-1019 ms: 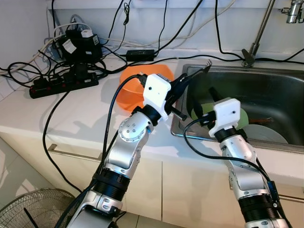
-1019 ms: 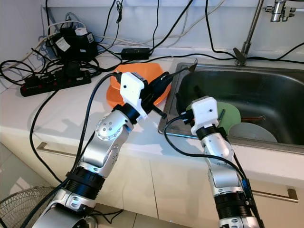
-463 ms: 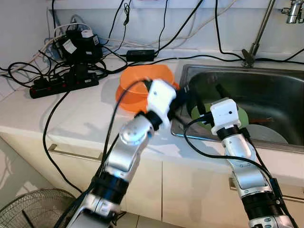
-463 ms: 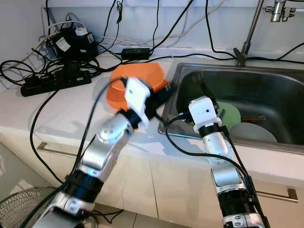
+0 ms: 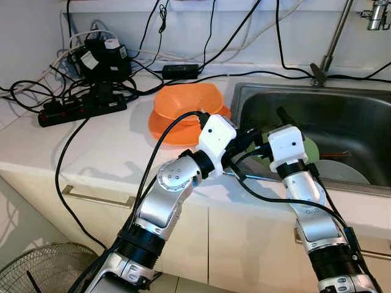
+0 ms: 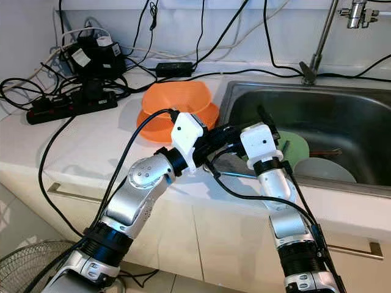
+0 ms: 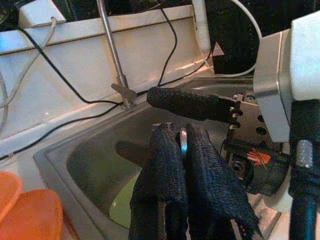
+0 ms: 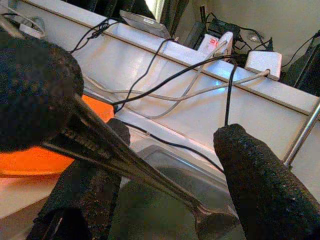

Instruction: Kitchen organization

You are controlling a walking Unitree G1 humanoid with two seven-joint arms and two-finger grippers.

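Observation:
My left gripper (image 5: 247, 139) is shut on a thin metal fork (image 7: 183, 140) just over the sink's near left corner. In the right wrist view the fork's shaft (image 8: 131, 163) runs between my right gripper's two fingers (image 8: 259, 192), which stand apart without touching it. My right gripper (image 5: 267, 126) is open, right beside the left one, with one finger (image 5: 281, 115) pointing up. Two stacked orange bowls (image 5: 186, 105) sit on the white counter left of the sink (image 5: 360, 101). A green plate (image 5: 312, 149) and a grey plate (image 5: 343, 171) lie in the sink.
A black power strip (image 5: 79, 110), adapters and tangled cables crowd the counter's back left. The faucet stem (image 5: 328, 52) rises behind the sink. A floor fan (image 5: 33, 271) stands below the counter at the left. The counter's front edge and drawer handle (image 5: 98, 198) run below my arms.
My left gripper has swung down and to the right with the fork, from above the sink's corner to my right gripper. The orange bowls are now uncovered. The right arm shifted slightly.

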